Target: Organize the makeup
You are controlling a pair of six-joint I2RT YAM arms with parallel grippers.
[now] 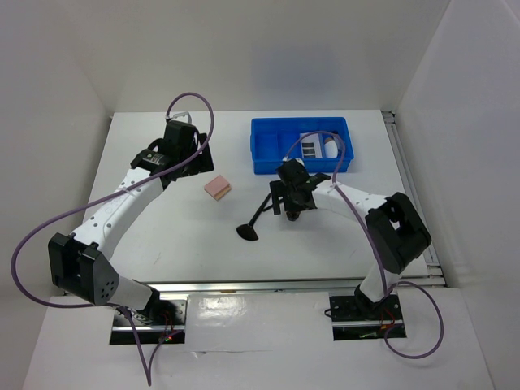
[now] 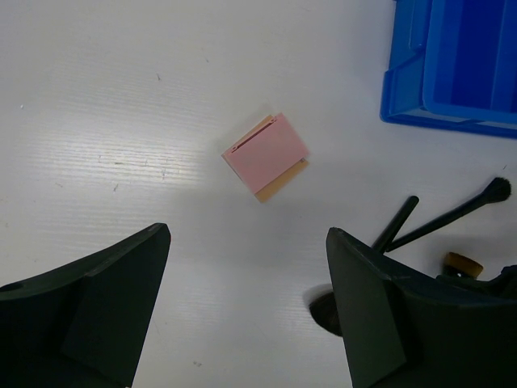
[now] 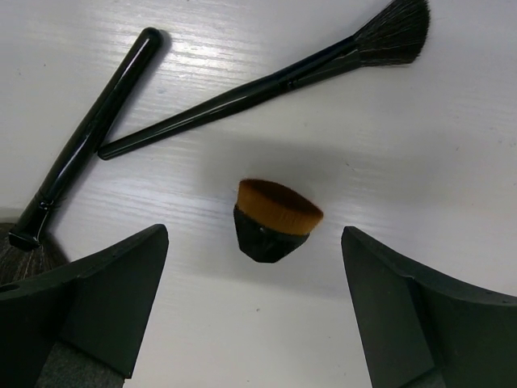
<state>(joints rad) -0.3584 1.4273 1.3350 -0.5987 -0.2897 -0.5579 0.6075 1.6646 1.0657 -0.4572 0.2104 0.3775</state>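
lying within the wide-spread right gripper (image 3: 252, 242) is the stubby brush (image 3: 275, 219), untouched

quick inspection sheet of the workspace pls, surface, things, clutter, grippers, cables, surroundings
surface: white table, faint scuffs
job's things: pink sponge, two long black brushes and stubby brush loose on the table; palette and white egg in the blue bin
clutter: nothing seen
grippers: left gripper open, empty, near the sponge; right gripper open over the stubby brush, not touching
cables: purple cables loop off both arms, one arcs over the bin
surroundings: white walls, metal rail at near edge
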